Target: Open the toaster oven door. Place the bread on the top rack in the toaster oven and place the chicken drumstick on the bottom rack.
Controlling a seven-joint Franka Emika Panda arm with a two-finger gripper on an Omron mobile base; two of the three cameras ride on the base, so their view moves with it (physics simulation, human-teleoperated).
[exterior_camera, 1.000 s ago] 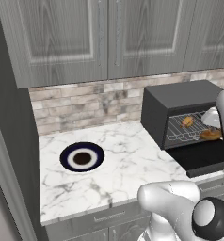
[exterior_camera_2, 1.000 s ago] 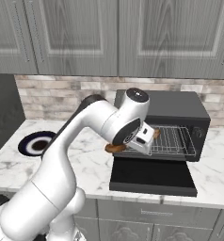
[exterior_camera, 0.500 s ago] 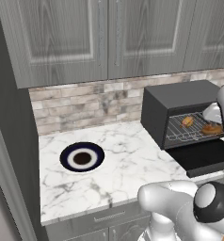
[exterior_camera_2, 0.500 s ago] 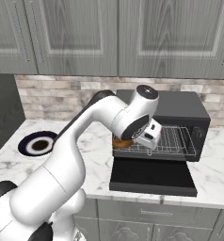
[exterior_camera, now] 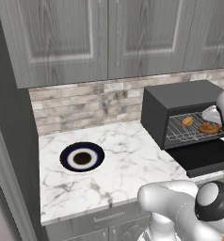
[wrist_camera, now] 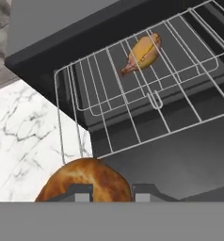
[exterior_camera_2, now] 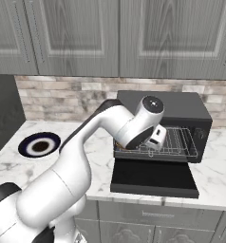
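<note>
The black toaster oven (exterior_camera: pixel 180 96) (exterior_camera_2: pixel 181 102) stands on the counter at the right. The toaster oven door (exterior_camera: pixel 203 155) (exterior_camera_2: pixel 153 175) lies folded down flat in front of it. My gripper (wrist_camera: pixel 111 192) (exterior_camera: pixel 212 117) is at the oven's mouth, shut on the bread (wrist_camera: pixel 83 181) (exterior_camera: pixel 209 127), a round golden-brown bun. The bread hangs just before the front edge of the wire racks (wrist_camera: pixel 132 99). The chicken drumstick (wrist_camera: pixel 142 52) (exterior_camera: pixel 188 121) lies deeper inside, on the higher of the two racks in the hand view. In the right base view my own arm (exterior_camera_2: pixel 134 128) hides most of the bread.
A dark blue and white plate (exterior_camera: pixel 82 157) (exterior_camera_2: pixel 39 144) sits on the marble counter (exterior_camera: pixel 128 155) left of the oven. Grey wall cabinets (exterior_camera_2: pixel 110 33) hang above, over a brick backsplash. The lowered door ends just short of the counter's front edge.
My hand has carried the bread to the right, from in front of the oven's left side into its open mouth by the racks. The grip stays shut.
</note>
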